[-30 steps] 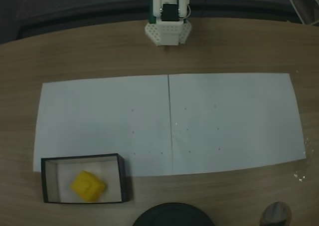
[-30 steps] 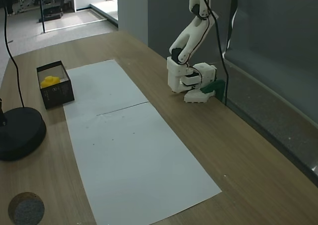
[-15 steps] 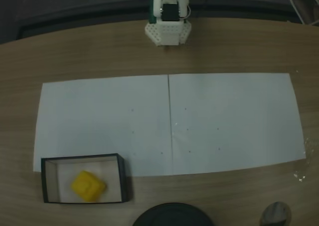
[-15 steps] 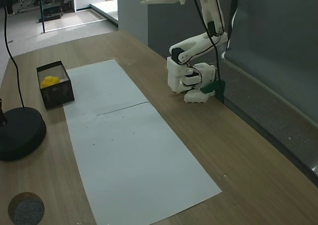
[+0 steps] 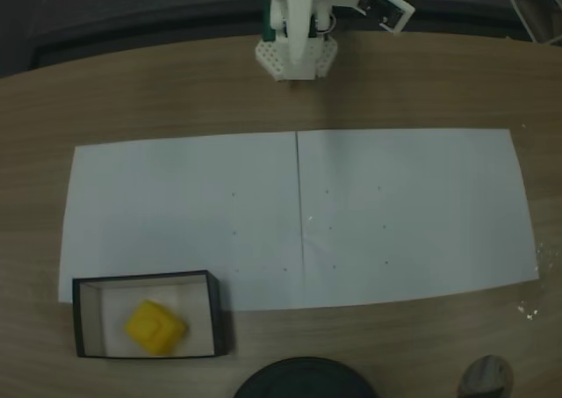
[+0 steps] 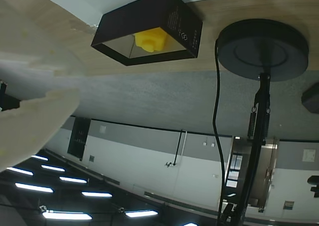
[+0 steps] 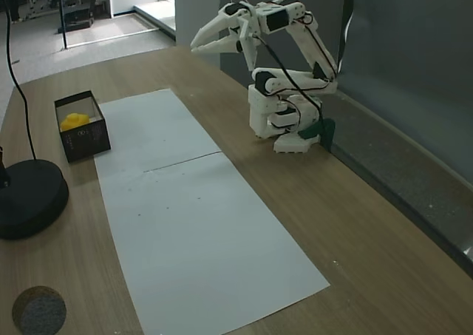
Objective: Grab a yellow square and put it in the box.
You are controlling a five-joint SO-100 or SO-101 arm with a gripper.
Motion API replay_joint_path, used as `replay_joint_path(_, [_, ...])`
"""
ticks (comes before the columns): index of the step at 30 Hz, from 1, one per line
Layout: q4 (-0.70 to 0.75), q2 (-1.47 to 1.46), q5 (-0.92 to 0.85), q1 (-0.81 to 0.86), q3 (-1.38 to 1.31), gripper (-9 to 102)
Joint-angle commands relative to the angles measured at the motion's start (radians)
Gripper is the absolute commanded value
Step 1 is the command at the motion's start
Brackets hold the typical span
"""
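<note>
The yellow square (image 5: 155,327) sits in the box (image 5: 217,310) at seven o'clock; the empty pincer (image 7: 198,46), slightly parted, could only knock it by returning

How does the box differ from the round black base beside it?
The box is rectangular with thin black walls and open on top; the base is a flat, solid round disc. The box holds the yellow square; the base carries an upright pole. Both are black and stand on the wooden table.

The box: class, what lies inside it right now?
Inside the box lies the yellow square on the pale floor. The floor directly beneath the square is covered, so nothing can be said about it.
</note>
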Motion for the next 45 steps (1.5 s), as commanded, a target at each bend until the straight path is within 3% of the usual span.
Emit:
replay_joint_path(1, [-0.029, 0.055, -0.002, 0.003, 0.044, 0])
replay_joint_path(24, [-0.098, 0.095, 0.063, -0.041, 0.627, 0])
replay_joint_path(30, [0.115, 0.095, 0.064, -0.081, 0.583, 0])
replay_joint_path(45, [0.118, 0.095, 0.077, -0.092, 0.581, 0])
